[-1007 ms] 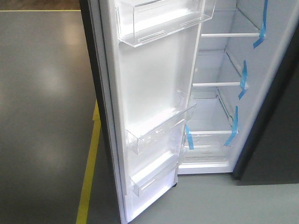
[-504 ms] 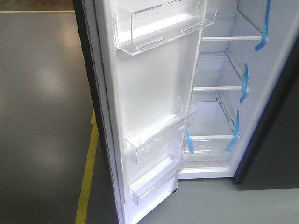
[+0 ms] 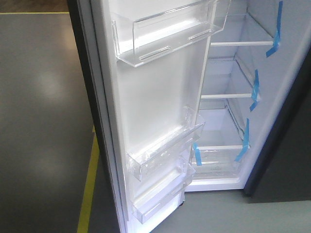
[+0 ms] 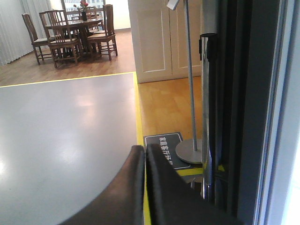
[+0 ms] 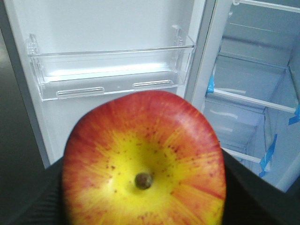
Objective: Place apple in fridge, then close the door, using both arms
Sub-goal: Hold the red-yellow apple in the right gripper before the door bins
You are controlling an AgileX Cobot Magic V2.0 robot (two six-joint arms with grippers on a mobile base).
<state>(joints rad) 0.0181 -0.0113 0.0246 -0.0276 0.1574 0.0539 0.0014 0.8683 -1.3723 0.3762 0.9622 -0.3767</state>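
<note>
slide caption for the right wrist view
Red-and-yellow apple in the right gripper, facing a clear plastic bin on the open white-lined fridge door

Front view, against one second ago: door (image 3: 155, 97) outer edge further left, more white lining in frame. On it, top bin (image 3: 165, 34) lower and larger; lower bins (image 3: 160, 150) lower, slightly left. Inside fridge (image 3: 228, 121), shelves (image 3: 238, 43) and blue tape (image 3: 255, 90) lower. Less grey floor (image 3: 43, 121) at left.
</note>
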